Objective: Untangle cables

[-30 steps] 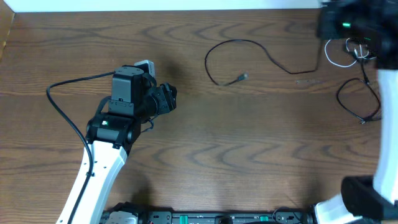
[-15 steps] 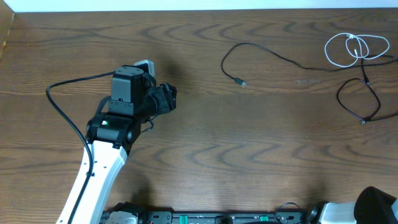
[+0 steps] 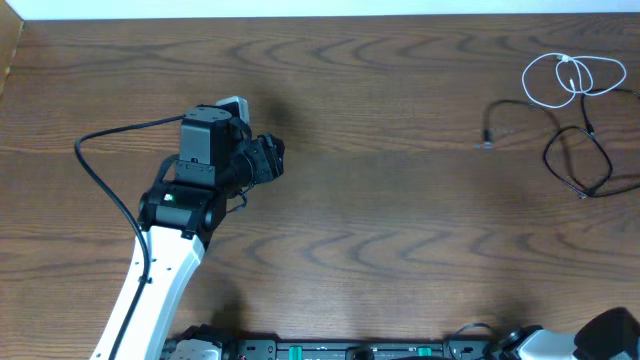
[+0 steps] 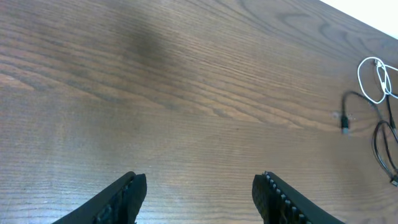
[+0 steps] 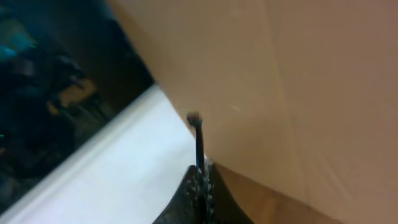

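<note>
A white cable [image 3: 570, 78] lies looped at the far right of the table. Two black cables lie beside it. One [image 3: 520, 103] ends in a plug [image 3: 487, 140] pointing to the front, and the other [image 3: 575, 160] forms a loop below the white one. The cables also show small in the left wrist view [image 4: 373, 81]. My left gripper [image 3: 275, 158] is open and empty at the left middle, far from the cables, with its jaws [image 4: 199, 180] wide apart over bare wood. My right gripper [image 5: 202, 177] is shut on a thin black cable [image 5: 199, 140], whose short plug end sticks out past the jaws.
The left arm's thick black wire [image 3: 100, 170] curves over the table at the left. A bit of the right arm [image 3: 612, 328] shows at the bottom right corner. The right wrist view shows a tan surface and a white edge.
The black cable that lay across the upper middle has been dragged right; its plug now lies near the other cables. The right arm has left the top right. The left arm has not moved.
</note>
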Robot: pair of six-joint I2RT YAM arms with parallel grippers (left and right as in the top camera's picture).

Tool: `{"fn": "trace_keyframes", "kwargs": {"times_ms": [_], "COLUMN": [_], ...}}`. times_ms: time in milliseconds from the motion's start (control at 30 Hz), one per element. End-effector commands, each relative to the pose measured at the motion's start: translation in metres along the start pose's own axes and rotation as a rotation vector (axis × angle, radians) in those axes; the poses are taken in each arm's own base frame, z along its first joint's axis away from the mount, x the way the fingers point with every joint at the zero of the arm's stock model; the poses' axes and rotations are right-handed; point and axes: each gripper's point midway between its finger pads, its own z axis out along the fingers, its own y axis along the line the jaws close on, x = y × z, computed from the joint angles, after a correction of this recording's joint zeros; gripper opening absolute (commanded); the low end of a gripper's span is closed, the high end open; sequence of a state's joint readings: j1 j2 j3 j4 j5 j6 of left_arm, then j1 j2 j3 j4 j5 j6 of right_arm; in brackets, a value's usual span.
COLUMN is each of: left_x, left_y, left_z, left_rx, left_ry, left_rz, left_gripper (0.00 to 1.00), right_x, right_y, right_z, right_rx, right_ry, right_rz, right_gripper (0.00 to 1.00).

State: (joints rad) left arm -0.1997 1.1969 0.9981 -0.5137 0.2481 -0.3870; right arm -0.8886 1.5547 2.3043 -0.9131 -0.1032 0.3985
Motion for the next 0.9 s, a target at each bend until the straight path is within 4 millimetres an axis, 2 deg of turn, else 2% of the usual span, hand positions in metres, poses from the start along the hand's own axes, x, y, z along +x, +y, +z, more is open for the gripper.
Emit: {"fn": "trace_keyframes", "kwargs": {"times_ms": [0, 167, 267, 367, 433, 533, 633, 733, 867], "left_x": [-0.009, -0.009, -0.009, -0.009, -0.009, -0.009, -0.009, -0.009, -0.009], "left_y": [-0.001, -0.001, -0.001, -0.001, -0.001, -0.001, -0.001, -0.001, -0.001], "left_z": [-0.004, -0.004, -0.004, -0.004, -0.004, -0.004, -0.004, -0.004, -0.004], "left_rx": [-0.006, -0.005, -0.006, -0.006, -0.005, -0.006, -0.006, -0.006, -0.006], "left_ry": [-0.026, -0.025, -0.026, -0.026, -0.025, -0.026, -0.026, -0.026, -0.026], "left_rz": [0.018, 0.018, 0.018, 0.018, 0.018, 0.019, 0.018, 0.019, 0.018], "left_gripper": [0.61, 0.60, 0.61, 0.60, 0.60, 0.61, 0.60, 0.61, 0.60], "right_x": [0.040, 0.114, 0.161, 0.197, 0.218, 0.243, 0.258, 0.276, 0.312], "right_y": [-0.032, -0.052, -0.053, -0.049, -0.038, -0.009, 0.020, 0.048, 0.072], "right_z": [0.044, 0.088, 0.109, 0.123, 0.129, 0.133, 0.125, 0.115, 0.106], "right_rx": [0.116, 0.195, 0.220, 0.216, 0.178, 0.043, -0.068, -0.149, -0.207], "right_ry": [0.137, 0.377, 0.512, 0.612, 0.673, 0.747, 0.795, 0.840, 0.925], "right_rz": [-0.020, -0.022, -0.037, -0.049, -0.055, -0.105, -0.156, -0.209, -0.298], "right_gripper": [0.01, 0.03, 0.12, 0.17, 0.19, 0.25, 0.33, 0.49, 0.51]}}
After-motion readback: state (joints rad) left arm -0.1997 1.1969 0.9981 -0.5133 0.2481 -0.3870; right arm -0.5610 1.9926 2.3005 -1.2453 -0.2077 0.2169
